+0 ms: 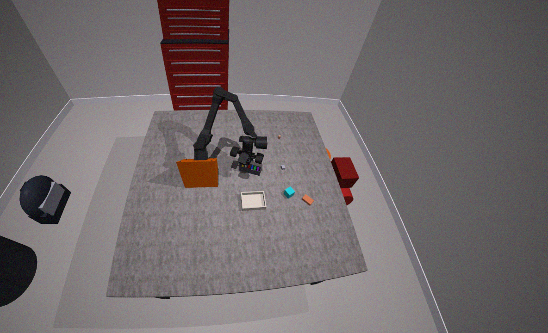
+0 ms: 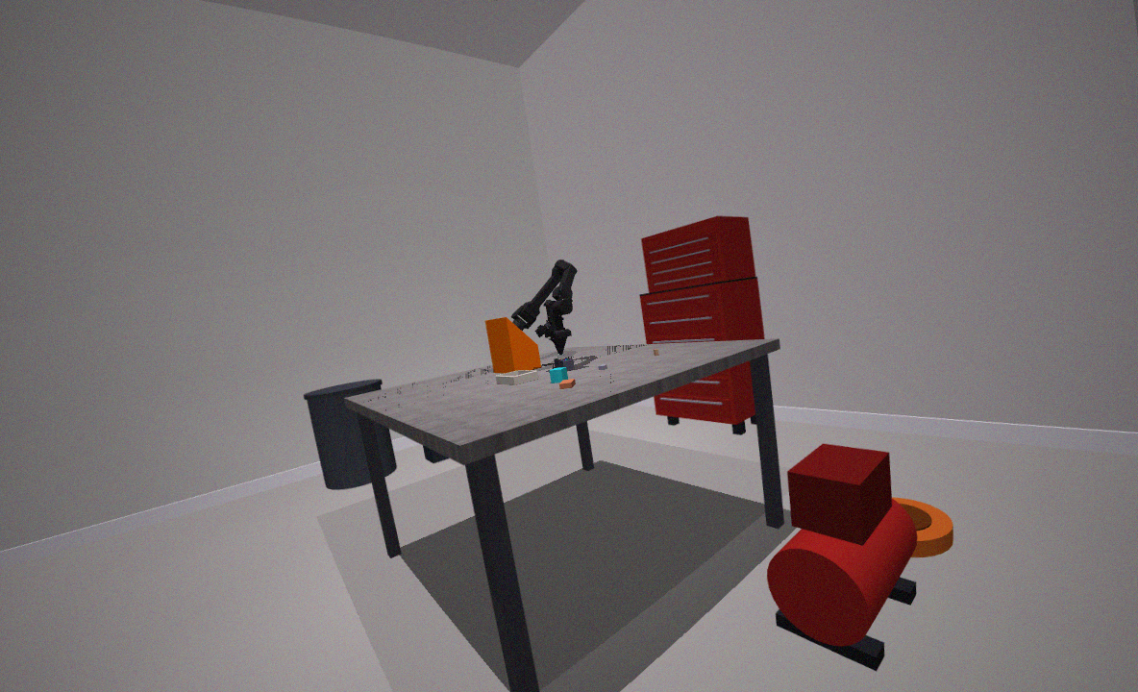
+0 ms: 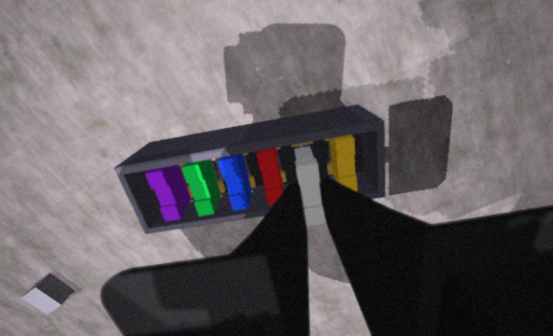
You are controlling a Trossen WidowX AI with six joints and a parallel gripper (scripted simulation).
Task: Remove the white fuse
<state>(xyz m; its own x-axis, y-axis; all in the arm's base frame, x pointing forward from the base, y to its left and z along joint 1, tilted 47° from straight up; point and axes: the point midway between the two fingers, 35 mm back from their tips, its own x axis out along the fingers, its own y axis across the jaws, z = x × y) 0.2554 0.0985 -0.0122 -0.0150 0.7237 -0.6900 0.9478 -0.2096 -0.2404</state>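
In the wrist view my gripper (image 3: 309, 189) is shut on the white fuse (image 3: 308, 179), which stands between the red fuse (image 3: 270, 175) and the yellow fuse (image 3: 343, 161), raised above their level over the dark fuse block (image 3: 258, 135). Purple (image 3: 164, 191), green (image 3: 201, 187) and blue (image 3: 234, 182) fuses sit in the block's left slots. In the top view the gripper (image 1: 247, 162) hangs over the block (image 1: 252, 169). The white tray (image 1: 253, 200) (image 2: 517, 377) lies in front of the block, apart from it.
An orange base box (image 1: 198, 173) (image 2: 509, 344) holds the arm. A cyan cube (image 1: 289, 191), an orange block (image 1: 308, 199), a small grey piece (image 1: 283, 167) (image 3: 43, 299) and a tan piece (image 1: 279, 135) lie on the table (image 1: 184, 248). A red tool cabinet (image 1: 194, 53) stands behind.
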